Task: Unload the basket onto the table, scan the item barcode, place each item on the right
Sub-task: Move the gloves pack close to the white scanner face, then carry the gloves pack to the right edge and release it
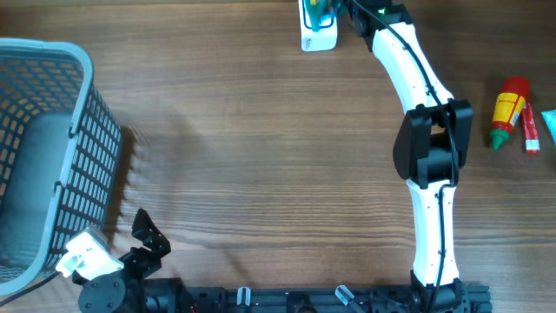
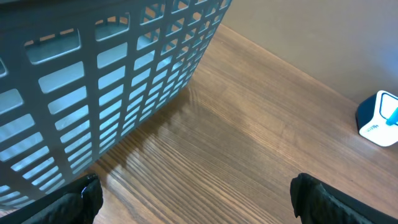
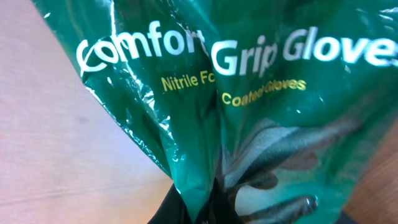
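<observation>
Basket fills the left edge of the overhead frame. Left gripper sits just lower right of it, near the bottom edge. Scanner stand at top centre. Bottle and tube lie side by side at the right edge, well apart from the stand. Glove packet fills the right wrist frame.

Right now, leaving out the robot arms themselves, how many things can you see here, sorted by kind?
Baskets: 1, grey basket
Scanners: 1, white scanner
Glove packets: 1, green glove packet
Bottles: 1, red and yellow bottle
Tubes: 1, red tube
Cut off at the edge: 1, teal item
Total: 6
</observation>
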Robot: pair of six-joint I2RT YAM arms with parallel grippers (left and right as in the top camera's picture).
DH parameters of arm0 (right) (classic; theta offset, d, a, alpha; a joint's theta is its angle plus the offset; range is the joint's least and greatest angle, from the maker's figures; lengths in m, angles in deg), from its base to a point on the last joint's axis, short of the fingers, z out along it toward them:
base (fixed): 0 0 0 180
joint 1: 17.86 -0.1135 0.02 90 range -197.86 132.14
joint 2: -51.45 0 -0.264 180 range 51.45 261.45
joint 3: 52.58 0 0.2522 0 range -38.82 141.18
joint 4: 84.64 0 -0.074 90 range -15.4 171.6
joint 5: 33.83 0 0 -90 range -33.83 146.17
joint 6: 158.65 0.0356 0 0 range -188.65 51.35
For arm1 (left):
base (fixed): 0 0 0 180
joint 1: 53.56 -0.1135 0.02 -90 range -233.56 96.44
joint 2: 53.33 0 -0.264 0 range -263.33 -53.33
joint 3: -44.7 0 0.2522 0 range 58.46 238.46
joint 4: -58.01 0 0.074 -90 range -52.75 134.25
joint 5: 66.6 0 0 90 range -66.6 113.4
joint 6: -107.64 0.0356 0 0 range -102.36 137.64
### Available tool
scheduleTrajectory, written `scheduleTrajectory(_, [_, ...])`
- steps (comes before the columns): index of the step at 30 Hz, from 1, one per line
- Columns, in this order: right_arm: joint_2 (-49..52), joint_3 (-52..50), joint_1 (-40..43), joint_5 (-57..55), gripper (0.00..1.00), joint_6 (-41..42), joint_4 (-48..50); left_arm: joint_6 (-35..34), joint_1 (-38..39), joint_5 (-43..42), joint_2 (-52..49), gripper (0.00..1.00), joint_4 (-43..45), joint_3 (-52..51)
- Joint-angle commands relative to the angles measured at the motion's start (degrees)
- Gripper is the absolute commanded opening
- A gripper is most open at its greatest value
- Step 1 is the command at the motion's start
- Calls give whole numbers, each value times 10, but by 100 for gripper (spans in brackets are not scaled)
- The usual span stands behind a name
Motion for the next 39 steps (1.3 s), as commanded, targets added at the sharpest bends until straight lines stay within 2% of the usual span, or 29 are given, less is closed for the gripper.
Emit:
scheduleTrajectory(1, [-61,24,26,-13,5,-55,-103,-5,4,-3,4,100,2,0])
scheduleTrajectory(3, [-115,24,61,-14,5,-107,-185,-5,4,-3,4,100,2,0])
scheduleTrajectory(5, [-181,24,127,-13,5,-213,-275,-5,4,-3,4,100,2,0])
scheduleTrajectory(7, [-214,24,191,-19,5,-464,-297,-5,4,-3,4,100,2,0])
scheduleTrajectory(8, [-215,23,232,-59,5,-649,-304,-5,4,-3,4,100,2,-1])
scheduleTrajectory(9, [-207,5,269,-108,5,-748,-320,-5,4,-3,4,100,2,0])
scheduleTrajectory(12, [-191,-30,316,-113,4,-782,-332,-5,4,-3,4,100,2,-1])
scheduleTrajectory(15, [-170,-116,374,-115,5,-850,-339,-5,4,-3,4,100,2,-1])
scheduleTrajectory(17, [-170,-182,407,-124,5,-852,-337,-5,4,-3,4,100,2,-1])
scheduleTrajectory(20, [-168,-241,443,-124,5,-791,-313,-5,4,-3,4,100,2,-1])
scheduleTrajectory(21, [-168,-245,452,-124,35,-775,-315,-5,4,-3,4,100,2,-1])
scheduleTrajectory(22, [-173,-242,452,-116,100,-775,-319,-5,4,-3,4,100,2,-1])
scheduleTrajectory(25, [-204,-210,441,-75,100,-747,-337,-5,4,-3,4,100,2,-1])
scheduleTrajectory(27, [-246,-179,424,-7,100,-707,-352,-5,4,-3,4,100,2,-1])
scheduleTrajectory(33, [-393,-177,368,170,100,-626,-379,-5,4,-3,4,100,2,0])
scheduleTrajectory(39, [-513,-177,304,313,100,-612,-424,-5,4,-3,4,100,2,-1])
